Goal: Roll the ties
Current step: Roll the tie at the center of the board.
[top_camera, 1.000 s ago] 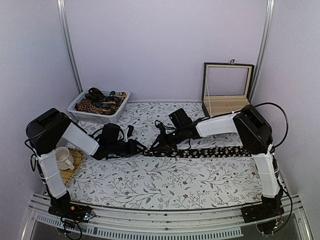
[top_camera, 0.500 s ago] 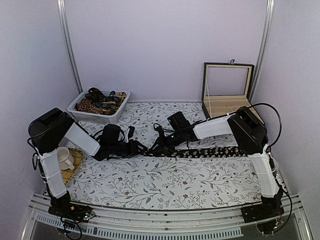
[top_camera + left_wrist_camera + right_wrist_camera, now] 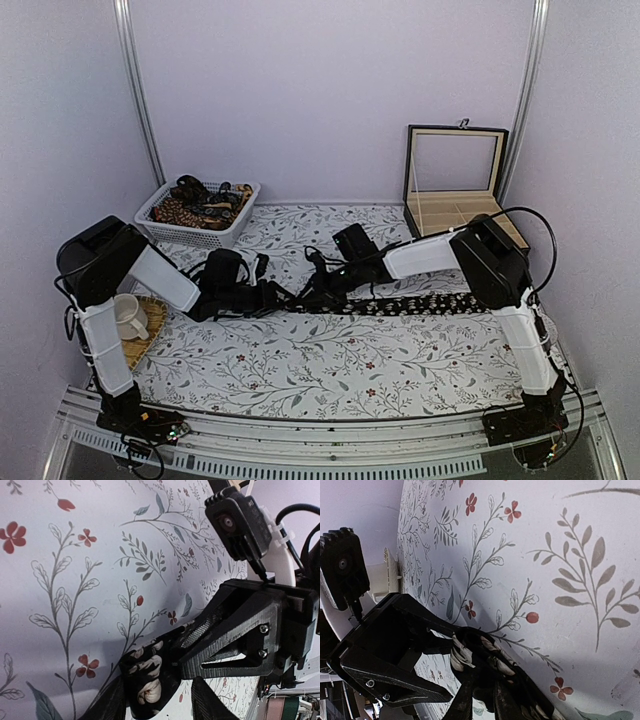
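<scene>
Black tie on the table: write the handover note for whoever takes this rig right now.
Left gripper: open, jaws either side of the black tie's left end.
Right gripper: shut on that same end.
The rest of the tie lies flat across the table; other ties sit in the basket.
Done: only the end bunched, no roll yet.
Left: roll this tie, then the others.

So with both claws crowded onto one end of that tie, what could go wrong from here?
1. The left gripper stands open around the bunched end of the tie, so it may loosen and unroll.
2. The right gripper pinches the same end close beside it; the two could knock together.
3. The rest lies long across the table and might roll crooked.
</scene>
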Controlling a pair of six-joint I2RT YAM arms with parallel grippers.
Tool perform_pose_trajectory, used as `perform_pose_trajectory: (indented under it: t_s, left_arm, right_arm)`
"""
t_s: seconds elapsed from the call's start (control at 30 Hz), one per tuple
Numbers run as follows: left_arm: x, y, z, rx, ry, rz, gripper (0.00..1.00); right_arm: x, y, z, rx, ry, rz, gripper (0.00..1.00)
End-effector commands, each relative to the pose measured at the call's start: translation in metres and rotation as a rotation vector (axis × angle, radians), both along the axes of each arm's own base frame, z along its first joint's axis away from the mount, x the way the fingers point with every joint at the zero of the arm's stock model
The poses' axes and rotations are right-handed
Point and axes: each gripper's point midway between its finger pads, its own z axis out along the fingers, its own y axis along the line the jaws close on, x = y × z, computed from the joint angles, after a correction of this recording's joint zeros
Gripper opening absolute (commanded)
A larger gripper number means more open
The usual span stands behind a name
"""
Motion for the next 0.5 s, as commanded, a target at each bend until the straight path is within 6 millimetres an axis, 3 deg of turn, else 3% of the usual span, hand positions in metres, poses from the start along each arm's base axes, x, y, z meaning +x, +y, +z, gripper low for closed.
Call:
perform_pose_trajectory:
  t_s: [0.0,0.3,0.47]
  left_arm:
    - [-0.008,0.009,-0.022,0.066,0.074,0.021,0.45]
    - [-0.012,0.007,-0.029,0.027,0.134,0.025,0.45]
    - [-0.014,0.016,-0.035,0.024,0.163,0.073,0.38]
  right_arm:
    - [-0.006,-0.011,-0.064,-0.104,0.076,-0.02,0.15]
    - [-0.003,-0.014,-0.075,-0.124,0.088,-0.031,0.15]
    - [-0.004,-0.017,-0.074,-0.129,0.083,-0.032,0.15]
